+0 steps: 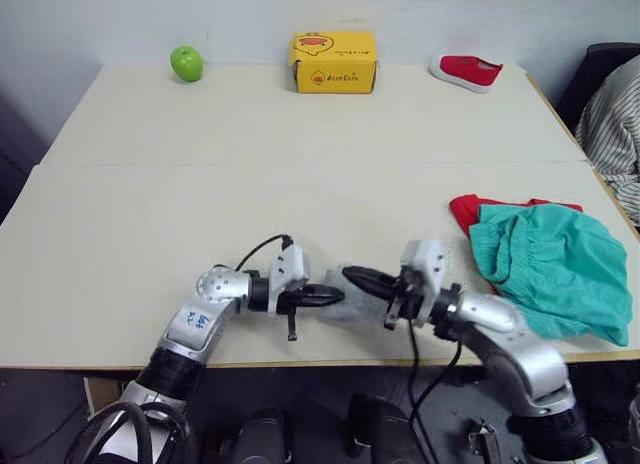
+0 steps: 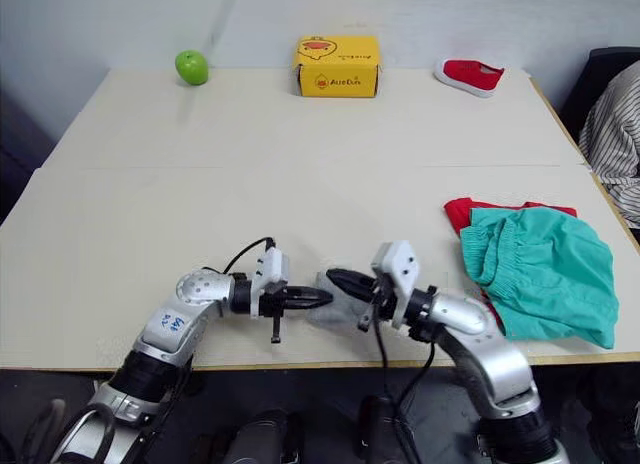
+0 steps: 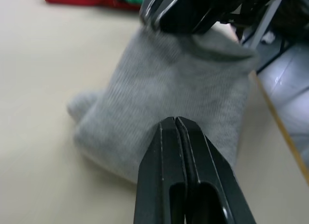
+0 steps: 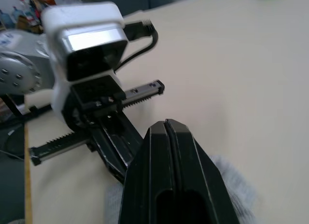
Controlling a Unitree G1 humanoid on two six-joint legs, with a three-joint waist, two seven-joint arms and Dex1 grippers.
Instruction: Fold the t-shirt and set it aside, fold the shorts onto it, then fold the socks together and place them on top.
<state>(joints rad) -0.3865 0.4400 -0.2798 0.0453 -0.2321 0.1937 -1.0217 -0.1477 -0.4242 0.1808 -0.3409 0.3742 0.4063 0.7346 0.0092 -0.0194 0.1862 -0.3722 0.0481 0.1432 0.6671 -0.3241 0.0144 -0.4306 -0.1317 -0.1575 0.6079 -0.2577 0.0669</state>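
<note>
The grey socks (image 1: 338,306) lie bunched near the table's front edge, between my two grippers. My left gripper (image 1: 338,296) is shut, and its closed tips (image 3: 175,120) hover just over the knit with no fabric seen between them. Facing it, my right gripper (image 1: 350,275) is also shut, its fingers (image 4: 166,122) lying across the top of the socks (image 4: 232,186). At the right, the teal shorts (image 1: 560,264) rest crumpled on the red t-shirt (image 1: 464,210), which shows as a strip along their far-left side.
Along the far edge stand a green apple (image 1: 187,63), a yellow box (image 1: 333,62) and a small red shoe (image 1: 466,71). A person's striped sleeve (image 1: 615,134) is at the right edge. The table's front edge (image 1: 300,364) runs just below the grippers.
</note>
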